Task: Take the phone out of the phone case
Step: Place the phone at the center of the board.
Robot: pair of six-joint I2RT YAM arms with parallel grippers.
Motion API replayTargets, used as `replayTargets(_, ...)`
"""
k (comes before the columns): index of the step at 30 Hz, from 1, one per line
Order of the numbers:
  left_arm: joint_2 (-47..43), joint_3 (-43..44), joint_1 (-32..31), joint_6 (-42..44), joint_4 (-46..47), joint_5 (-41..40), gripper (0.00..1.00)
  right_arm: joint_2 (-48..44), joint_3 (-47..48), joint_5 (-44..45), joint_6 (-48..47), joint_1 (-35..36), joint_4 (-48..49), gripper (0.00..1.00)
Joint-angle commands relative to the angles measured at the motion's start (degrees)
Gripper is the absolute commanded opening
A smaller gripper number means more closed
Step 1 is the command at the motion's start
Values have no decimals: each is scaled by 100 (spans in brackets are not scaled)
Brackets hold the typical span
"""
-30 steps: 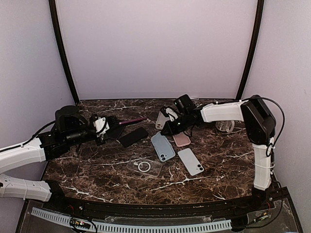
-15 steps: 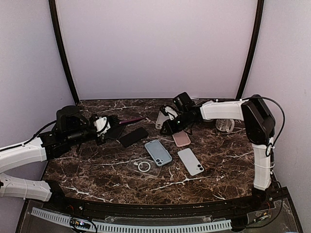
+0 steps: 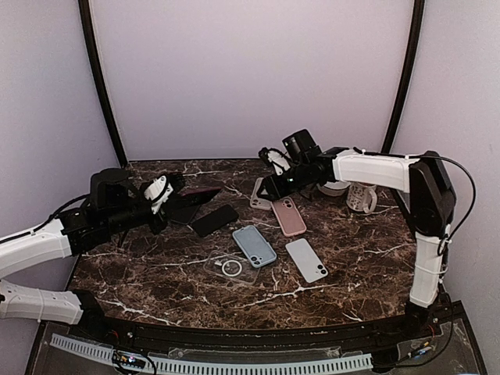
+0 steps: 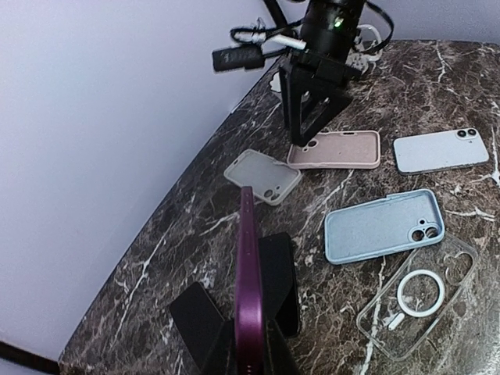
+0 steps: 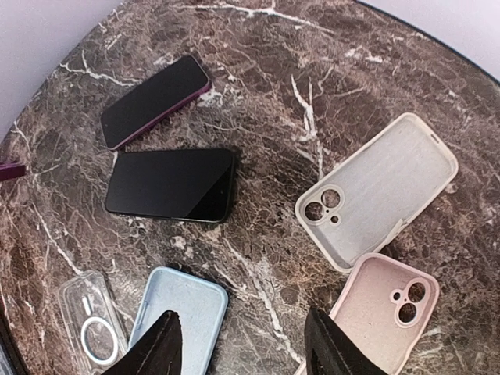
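My left gripper (image 3: 172, 200) is shut on one end of a purple phone case (image 4: 248, 266) and holds it on edge above the table's left side. Whether a phone sits inside it I cannot tell. The case's far tip (image 3: 205, 191) points toward the middle. Under it lie a black phone (image 3: 215, 220) and a dark phone with a purple rim (image 5: 156, 100), both screen up. My right gripper (image 5: 238, 328) hangs open and empty over bare marble, between a blue case (image 5: 176, 316) and a pink case (image 5: 383, 308). It also shows in the left wrist view (image 4: 306, 139).
Empty cases lie around the middle: a white case (image 3: 260, 195), the pink case (image 3: 289, 216), the blue case (image 3: 254, 244) and a clear case with a ring (image 3: 232, 268). A pale phone (image 3: 306, 259) lies back up. A white mug (image 3: 361, 199) and a white bowl sit at the back right.
My right gripper has opened and drawn up and back from the cases. The blue case has slid nearer and turned. My left gripper has tilted the purple case slightly.
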Motion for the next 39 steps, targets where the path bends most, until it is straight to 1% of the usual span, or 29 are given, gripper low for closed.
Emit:
replayTargets(1,-498,317,40,-1566,-625,-905,0,-573,-292,51,-77,12,376,54)
replayTargets(4,-732,323,70,-2253,-1212,-1248,0,-753,-546,59,-10,13,542,55)
replayTargets(5,-869,299,110,-2603,-1313,-1382,0,-792,-600,63,-2,13,561,55)
replayTargets(8,-1132,224,312,-3411,-1709,-1483,0,-918,-787,96,9,13,634,55)
replayTargets(12,-1265,98,729,-4785,-2083,-1141,0,-1064,-1092,59,52,13,799,56)
replayTargets(16,-992,150,1029,-5730,-2591,-653,0,-1169,-1219,97,25,13,811,56)
replayTargets(19,-858,137,1224,-6096,-2925,-331,0,-1314,-1334,129,-40,13,759,57)
replayTargets(24,-804,-72,1606,-6334,-2987,638,0,-1457,-1508,118,-75,13,862,60)
replayTargets(27,-834,-204,1701,-6525,-2930,1074,0,-1401,-1481,-16,-43,13,963,60)
replayTargets(32,-1023,-446,1723,-7196,-2713,1615,0,-1265,-1292,-200,0,16,1106,66)
replayTargets(34,-956,-328,1723,-7268,-2962,1659,0,-1202,-1279,-164,60,0,1253,70)
replayTargets(36,-879,-83,1723,-7310,-3436,1500,0,-1048,-1073,-179,113,-12,1184,71)
replayTargets(39,-924,123,1723,-7347,-3824,1332,0,-955,-961,-196,178,-50,1288,74)
